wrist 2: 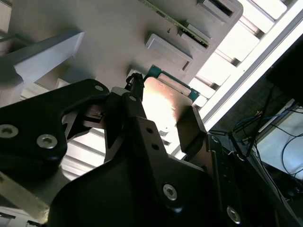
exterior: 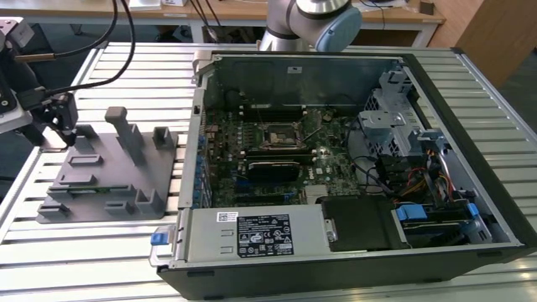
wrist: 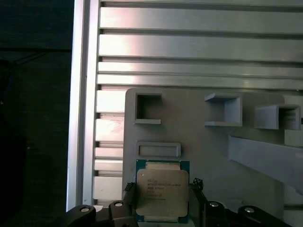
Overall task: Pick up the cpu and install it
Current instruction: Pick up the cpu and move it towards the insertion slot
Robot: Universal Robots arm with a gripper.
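**benchrat:** So what was the claw (wrist: 163, 185) doing at that point?

**slotjockey:** It was clamped on the cpu (wrist: 162, 198), by the look of it. In both wrist views the fingers (wrist: 130, 189) sat tight against two opposite edges, with the silver lid between them. The cpu was held up off the grey tray (exterior: 92, 182), by the far corner on the exterior view's left, out over the slatted table (exterior: 134, 69).

**benchrat:** Lifted yet?

**slotjockey:** Looked like it. I'd call it the lift part of the pick-up, with the chip clear of the tray.

**benchrat:** And the install?

**slotjockey:** Not started. The socket (exterior: 277, 135) was well apart from the tray, on the board inside the open case (exterior: 293, 78). My guess is the next move needed a level carry to the socket so the chip didn't tip. Couldn't tell whether the socket was open.
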